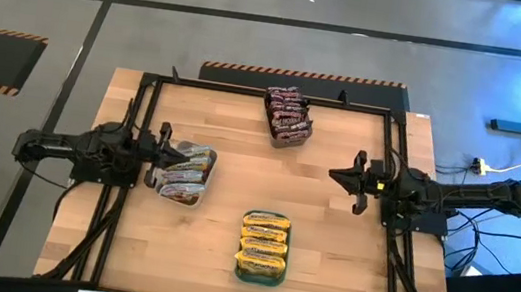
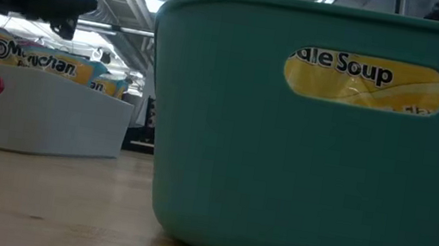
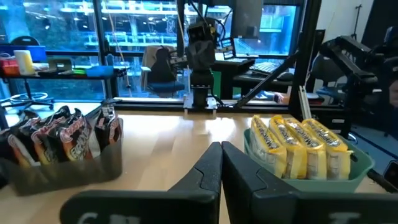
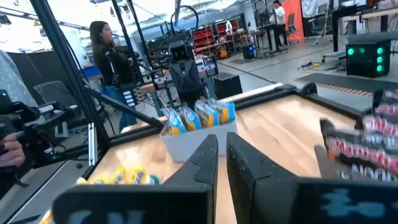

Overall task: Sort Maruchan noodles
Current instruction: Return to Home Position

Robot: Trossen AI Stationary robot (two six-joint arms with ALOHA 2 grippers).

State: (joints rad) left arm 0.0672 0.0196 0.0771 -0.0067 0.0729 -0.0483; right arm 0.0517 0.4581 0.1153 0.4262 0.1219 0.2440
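Three trays of noodle packets stand on the wooden table. A grey tray (image 1: 286, 119) at the far middle holds dark maroon packets (image 3: 62, 134). A teal tray (image 1: 263, 249) at the near middle holds yellow packets (image 3: 301, 146). A white tray (image 1: 186, 173) at the left holds yellow-and-blue packets (image 4: 199, 115) standing on edge. My left gripper (image 1: 174, 159) is shut and empty, above the white tray's left side; it also shows in the left wrist view (image 3: 221, 163). My right gripper (image 1: 334, 174) is shut and empty, above bare table at the right; it also shows in the right wrist view (image 4: 222, 155).
A black frame (image 1: 272, 95) runs around the table top. Bare wood lies between the three trays and in front of my right gripper. In the low view the teal tray (image 2: 319, 155) fills most of the picture. A person (image 4: 109, 53) stands in the room beyond the table.
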